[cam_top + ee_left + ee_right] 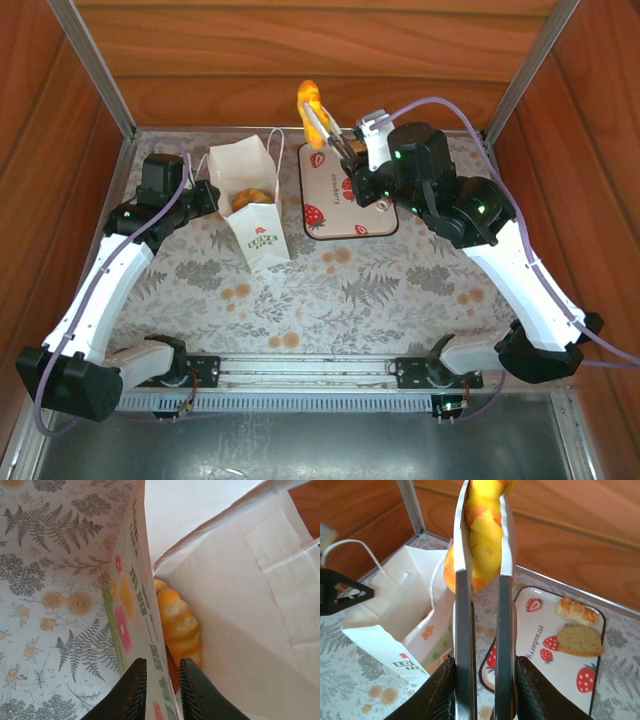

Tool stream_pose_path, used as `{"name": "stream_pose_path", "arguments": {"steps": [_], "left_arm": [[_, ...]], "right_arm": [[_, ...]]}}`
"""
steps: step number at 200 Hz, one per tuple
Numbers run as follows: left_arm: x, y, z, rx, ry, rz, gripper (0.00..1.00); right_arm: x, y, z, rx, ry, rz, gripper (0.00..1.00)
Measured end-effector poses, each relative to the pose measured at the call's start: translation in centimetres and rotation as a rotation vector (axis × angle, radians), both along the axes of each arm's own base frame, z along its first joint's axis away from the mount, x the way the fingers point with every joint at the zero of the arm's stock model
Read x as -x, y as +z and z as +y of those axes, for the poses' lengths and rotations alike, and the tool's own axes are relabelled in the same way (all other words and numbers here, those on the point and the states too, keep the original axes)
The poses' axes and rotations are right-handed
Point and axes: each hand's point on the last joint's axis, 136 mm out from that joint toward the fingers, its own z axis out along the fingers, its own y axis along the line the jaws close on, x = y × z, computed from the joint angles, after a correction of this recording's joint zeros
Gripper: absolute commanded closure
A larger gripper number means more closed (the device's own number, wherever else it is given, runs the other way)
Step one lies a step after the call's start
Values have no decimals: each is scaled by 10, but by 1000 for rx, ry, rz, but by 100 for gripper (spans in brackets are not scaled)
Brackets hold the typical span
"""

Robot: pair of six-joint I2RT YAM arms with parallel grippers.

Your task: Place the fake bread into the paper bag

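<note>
A table (350, 290) covered in fern-and-flower print carries the upright white paper bag (262, 238); a strawberry-print tray (323, 205) lies flat just right of the bag

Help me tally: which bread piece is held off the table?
The yellow-orange twisted pastry in the right gripper; others lie on the strawberry tray or in the paper bag.

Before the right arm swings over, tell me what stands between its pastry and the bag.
Nothing visible. The pastry hangs in the right tool near the tray, and the bag stands open beside it. The left tool is closing on the bag's side wall.
</note>
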Motion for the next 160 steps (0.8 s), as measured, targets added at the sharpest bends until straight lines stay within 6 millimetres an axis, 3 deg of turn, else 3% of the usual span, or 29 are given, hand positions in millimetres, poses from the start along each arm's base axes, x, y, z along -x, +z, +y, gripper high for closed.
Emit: {"name": "stream_pose_path", "arguments": {"steps": [30,58,103,160], "left_arm": [[1,4,1,0,6,-12,81],[2,5,2,1,8,-18,84],[3,7,3,0,11,-22,88],[4,6,4,-3,15,-24,89]], "right_arm": [[3,4,31,20,66,-17,68],[3,-8,65,68,129,-10,68],[-3,-40,101,161,179,48,68],[-10,-90,124,290,209,165,68]]}}
